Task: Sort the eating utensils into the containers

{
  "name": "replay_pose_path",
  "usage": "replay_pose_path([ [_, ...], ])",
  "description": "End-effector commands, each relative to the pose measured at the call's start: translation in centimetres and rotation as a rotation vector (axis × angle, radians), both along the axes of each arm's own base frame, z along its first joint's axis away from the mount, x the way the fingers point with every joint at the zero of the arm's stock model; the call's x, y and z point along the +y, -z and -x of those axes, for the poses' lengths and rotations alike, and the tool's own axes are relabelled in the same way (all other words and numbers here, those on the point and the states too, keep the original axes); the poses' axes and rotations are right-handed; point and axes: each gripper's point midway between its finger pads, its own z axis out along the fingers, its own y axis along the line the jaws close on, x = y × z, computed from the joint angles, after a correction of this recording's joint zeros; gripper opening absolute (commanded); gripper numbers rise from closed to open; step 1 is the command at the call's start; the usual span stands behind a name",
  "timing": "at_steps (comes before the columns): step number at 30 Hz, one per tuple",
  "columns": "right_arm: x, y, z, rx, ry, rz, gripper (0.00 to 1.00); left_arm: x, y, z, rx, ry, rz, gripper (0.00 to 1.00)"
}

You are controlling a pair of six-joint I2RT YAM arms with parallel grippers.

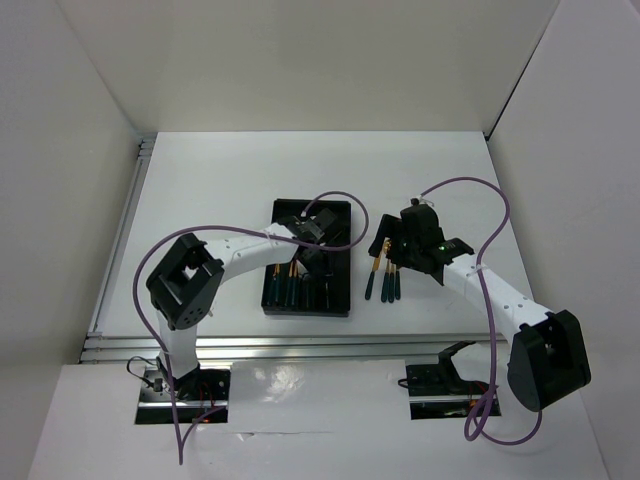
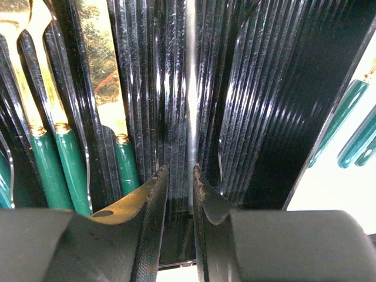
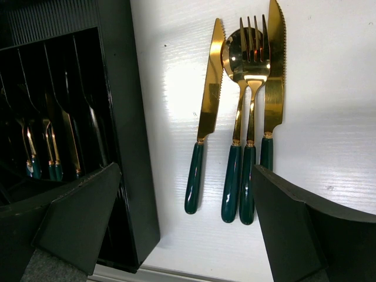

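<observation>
Four utensils (image 3: 254, 59) beside black tray (image 3: 126, 147)

Top view looked down on the desk (image 1: 200, 180) from afar; each wrist view sat close behind its jaws; all shared the tray (image 1: 305, 311).

Left end effector (image 2: 180, 176) slightly parted; right end effector (image 3: 185, 169) spread wide.

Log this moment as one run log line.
left gripper: slightly open, empty, over tray | right gripper: wide open above four loose utensils beside tray
</observation>
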Motion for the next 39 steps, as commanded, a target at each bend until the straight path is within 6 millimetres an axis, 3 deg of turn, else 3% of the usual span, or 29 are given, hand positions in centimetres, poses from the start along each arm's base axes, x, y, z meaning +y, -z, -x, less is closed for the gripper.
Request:
replay_pose_path([
  [1,-0.2,-1.0,-0.4,-0.034,0.013,-0.011,1.0,0.6,-3.1,-0.6,-0.053,0.006,-0.005,0.31],
  [5,-0.1,-1.1,-0.6,-0.043,0.013,-0.014,1.0,0.8,-7.0,-1.7,-0.14,0.031,0.026,0.31],
  [7,-0.1,-1.1,-0.6,-0.043,0.013,-0.014,1.0,1.4,-10.6,-2.3,-0.216,0.035,0.079,0.32],
  [11,0.3,-0.7,-0.6,-0.03,0.0,-0.023,1.0,6.2,-13.8,-3.1,-0.276,-0.042,0.154,0.33],
  [12,0.3,-0.7,-0.6,-0.029,0.0,-0.023,1.0,8.6,-14.0,-4.0,-0.294,-0.106,0.14,0.35],
  [15,0.5,-0.9,-0.7,-0.036,-0.009,-0.035,1.0,15.3,-12.5,-3.0,-0.281,-0.265,0.082,0.38],
  [16,0.8,-0.8,-0.8,-0.035,-0.015,-0.042,1.0,17.1,-9.9,-1.4,-0.22,-0.295,0.057,0.38],
  [18,1.0,-0.7,-0.9,-0.035,-0.028,-0.042,1.0,20.4,-9.3,-0.7,-0.233,-0.403,0.057,0.38],
  [19,1.3,-0.5,-1.0,-0.03,-0.038,-0.05,1.0,21.5,-6.9,0.8,-0.187,-0.433,0.042,0.4],
  [22,1.4,0.3,-0.9,-0.006,-0.052,-0.042,1.0,24.3,-5.5,1.9,-0.191,-0.56,0.048,0.41],
  [26,1.7,0.1,-1.4,-0.011,-0.068,-0.045,1.0,27.3,-2.2,3.9,-0.14,-0.697,-0.018,0.42],
  [28,1.8,-0.2,-1.7,-0.022,-0.075,-0.042,1.0,28.6,-1.4,3.9,-0.138,-0.758,-0.023,0.42],
  [33,1.8,-0.2,-1.7,-0.022,-0.075,-0.042,1.0,29.7,1.9,4.7,-0.044,-0.798,-0.001,0.38],
  [39,1.6,-0.1,-1.6,-0.016,-0.067,-0.031,1.0,30.8,2.9,4.5,-0.025,-0.819,-0.044,0.37],
])
